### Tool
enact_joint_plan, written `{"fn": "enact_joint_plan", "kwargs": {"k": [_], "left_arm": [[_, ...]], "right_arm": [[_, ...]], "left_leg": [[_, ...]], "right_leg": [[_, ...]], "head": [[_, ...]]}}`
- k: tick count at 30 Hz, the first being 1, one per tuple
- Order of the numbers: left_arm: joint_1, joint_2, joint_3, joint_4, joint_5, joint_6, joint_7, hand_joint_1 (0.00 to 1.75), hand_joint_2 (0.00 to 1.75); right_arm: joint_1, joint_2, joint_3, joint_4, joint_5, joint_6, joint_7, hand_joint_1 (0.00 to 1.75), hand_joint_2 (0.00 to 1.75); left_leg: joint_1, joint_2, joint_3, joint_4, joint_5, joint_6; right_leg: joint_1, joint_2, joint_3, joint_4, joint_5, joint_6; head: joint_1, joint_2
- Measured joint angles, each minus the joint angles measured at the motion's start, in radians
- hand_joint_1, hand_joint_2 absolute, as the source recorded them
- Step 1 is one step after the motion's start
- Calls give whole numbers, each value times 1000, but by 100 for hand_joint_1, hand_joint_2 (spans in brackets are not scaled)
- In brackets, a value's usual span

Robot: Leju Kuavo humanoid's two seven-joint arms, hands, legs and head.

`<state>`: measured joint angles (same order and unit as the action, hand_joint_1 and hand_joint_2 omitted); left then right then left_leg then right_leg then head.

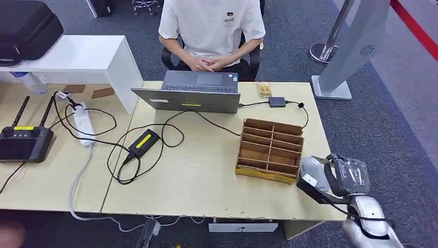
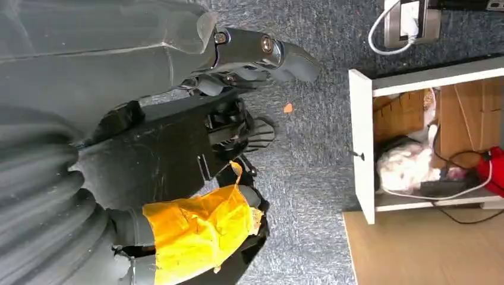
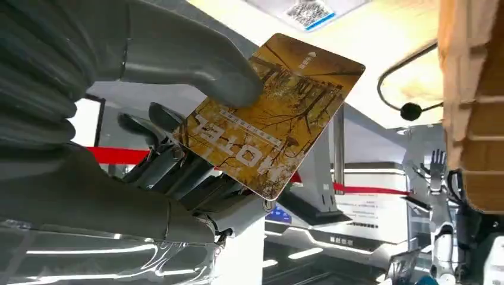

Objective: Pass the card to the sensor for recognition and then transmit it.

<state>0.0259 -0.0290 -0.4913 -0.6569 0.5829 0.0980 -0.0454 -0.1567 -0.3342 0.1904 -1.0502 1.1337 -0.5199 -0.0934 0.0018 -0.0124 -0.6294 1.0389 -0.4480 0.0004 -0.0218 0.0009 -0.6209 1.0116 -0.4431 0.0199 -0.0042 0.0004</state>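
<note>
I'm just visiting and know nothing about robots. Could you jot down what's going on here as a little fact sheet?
Right hand: holds a yellow hotel card, thumb on its face
Left hand: hangs above grey carpet, holding nothing
Table: wooden slotted box, laptop, black scanner on a cable
Person: seated behind the laptop, hands clasped

- From the head camera I can't see the card; the right hand [image 1: 345, 175] hides it past the surface's [image 1: 206, 181] right edge.
- In the right wrist camera the thumb covers the middle of one edge of the card [image 3: 270, 116], and the darker fingers [image 3: 178, 169] sit mostly behind it.
- The person's [image 1: 212, 26] head is cut off at the frame's top.
- The left hand's [image 2: 196, 154] fingers are partly wrapped in yellow tape [image 2: 199, 228].
</note>
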Motion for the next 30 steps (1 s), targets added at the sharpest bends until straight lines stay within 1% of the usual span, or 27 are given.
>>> {"fn": "enact_joint_plan", "kwargs": {"k": [8,12,14,18,22,27,30], "left_arm": [[0,0,-3,0,1,0,-1,0,175],[-4,0,-3,0,3,0,-1,0,175],[-10,0,-3,0,3,0,-1,0,175],[-26,-2,-3,3,-2,0,3,0,175],[-35,-13,-3,14,-12,-1,10,0,175],[-40,-18,-2,25,-23,-2,12,0,175],[-48,-20,-2,35,-38,-3,15,0,175]], "right_arm": [[-2,0,19,12,8,2,12,175,175],[-38,0,34,8,26,-2,21,175,175],[-72,2,44,-1,34,-1,29,175,175],[-175,10,80,-20,47,6,45,175,175],[-289,27,121,-45,49,42,70,175,175],[-359,42,157,-63,48,42,76,175,175],[-450,75,199,-61,60,84,91,175,175]], "left_leg": [[0,0,0,0,-1,1],[0,0,0,0,-1,1],[0,1,0,0,-1,1],[0,1,0,0,1,0],[0,0,1,1,2,0],[0,-3,-1,0,3,1],[0,-1,-1,0,4,1]], "right_leg": [[0,0,0,0,0,0],[0,0,0,0,0,0],[0,0,0,0,0,0],[0,1,1,1,1,-1],[0,0,0,1,1,-1],[0,-3,1,1,1,-1],[0,-2,0,1,2,-2]], "head": [[0,0],[0,0],[0,0],[0,0],[0,0],[0,0],[0,0]]}}
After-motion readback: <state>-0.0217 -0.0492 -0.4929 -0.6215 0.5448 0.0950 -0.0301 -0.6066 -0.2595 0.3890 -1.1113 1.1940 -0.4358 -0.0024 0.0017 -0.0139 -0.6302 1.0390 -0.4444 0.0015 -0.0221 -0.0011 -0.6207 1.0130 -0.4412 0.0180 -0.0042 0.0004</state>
